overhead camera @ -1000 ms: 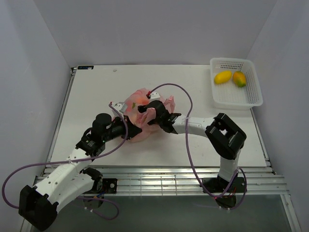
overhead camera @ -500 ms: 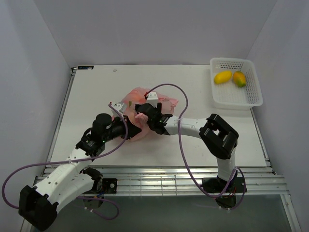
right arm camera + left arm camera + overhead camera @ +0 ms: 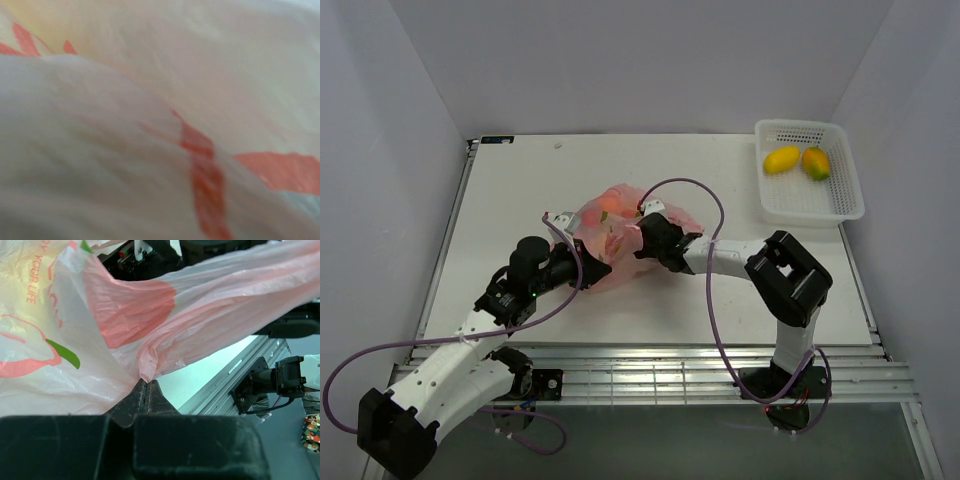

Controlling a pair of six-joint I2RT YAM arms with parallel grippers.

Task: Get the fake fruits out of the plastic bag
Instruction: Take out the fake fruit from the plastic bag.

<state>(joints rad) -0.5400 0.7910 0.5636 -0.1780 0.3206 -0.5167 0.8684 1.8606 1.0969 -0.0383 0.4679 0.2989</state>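
My left gripper (image 3: 146,389) has its two fingers pressed together on a thin fold of the bag (image 3: 150,305), pinching the pink film right at the tips. From that pinch the film rises and fans out across my left wrist view, crinkled, with red outlines, a green leaf mark and small lettering printed on it. Dark parts of my other arm show behind the bag's upper edge.

From above, the bag (image 3: 620,240) sits bunched up near the middle of the table (image 3: 520,190), between my two arms. My left gripper (image 3: 595,270) holds its near left side. My right gripper (image 3: 642,236) is pushed against the bag's right side, with film gathered around its end. I cannot tell whether those fingers are spread or closed: my right wrist view is filled with blurred pale pink film (image 3: 150,100) and red print, and none of my own fingers show in it.

The fruits (image 3: 607,208) are inside the bag, visible only as orange and yellowish blobs through the film near its top. I cannot pick out single ones.

Well apart, at the far right corner of the table, stands a white basket (image 3: 845,195) holding a yellow mango (image 3: 781,159) and an orange-and-green mango (image 3: 816,163) side by side.
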